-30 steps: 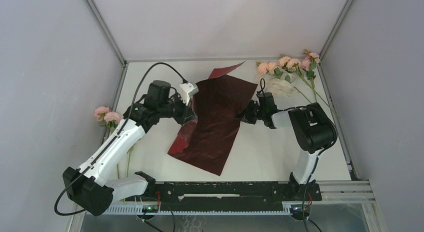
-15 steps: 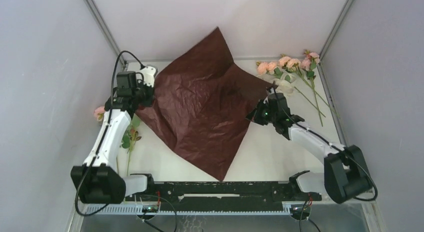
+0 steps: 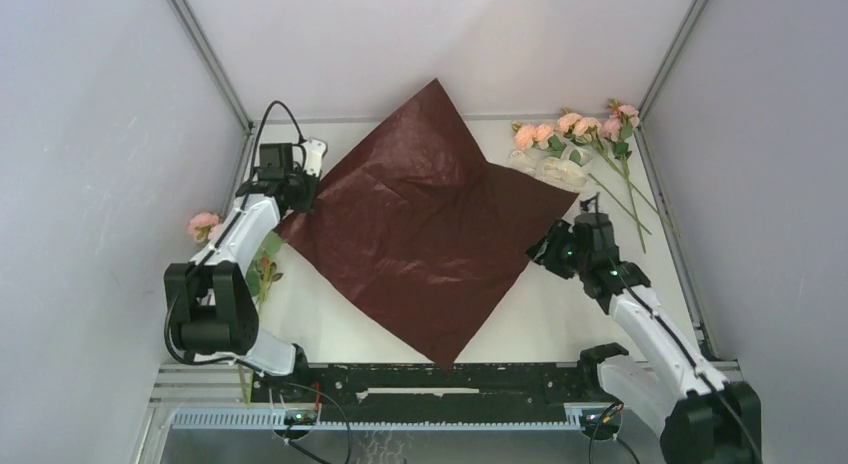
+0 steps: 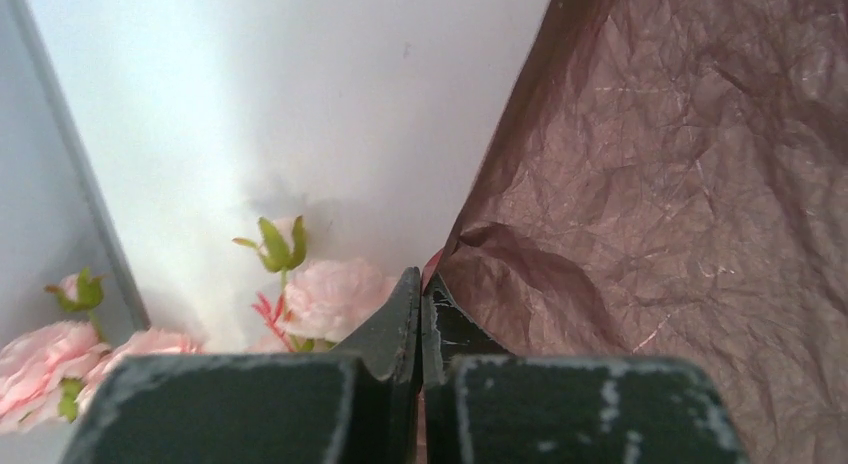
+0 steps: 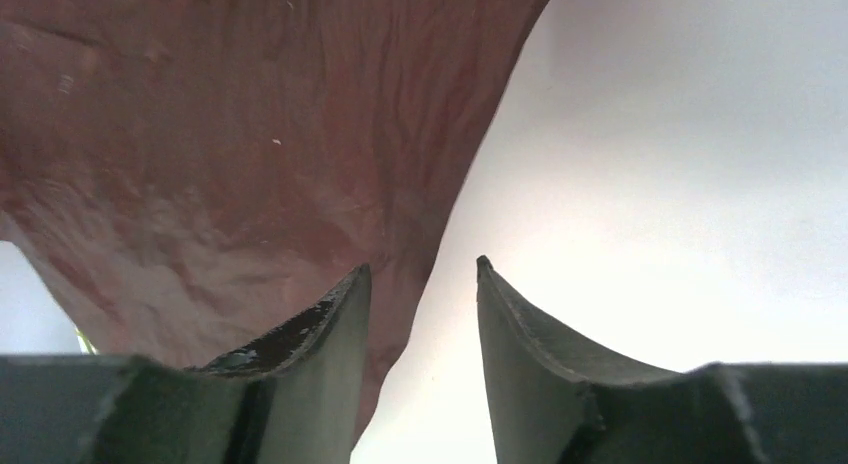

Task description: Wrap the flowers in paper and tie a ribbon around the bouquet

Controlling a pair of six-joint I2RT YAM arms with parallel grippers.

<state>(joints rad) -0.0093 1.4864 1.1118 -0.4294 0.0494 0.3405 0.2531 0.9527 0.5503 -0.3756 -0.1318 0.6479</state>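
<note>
The paper [image 3: 420, 219] is deep red and crinkled all over, with fine creases and a faint sheen where light catches them. The tabletop [image 3: 560, 304] is smooth, matt white. At its far right corner the flowers [image 3: 575, 129] look like soft cloth petals on thin plastic stems, and the ribbon [image 3: 548, 169] beside them is semi-sheer. The left hand [image 4: 420, 294] is matt black plastic, scuffed whitish.

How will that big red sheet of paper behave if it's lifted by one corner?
Probably floppy: the paper is thin, creased all over, and puckers where the left gripper pinches its corner. Likely light, as its far corner props up against the back wall. Its slight sheen suggests it could slip from a loose pinch.
</note>
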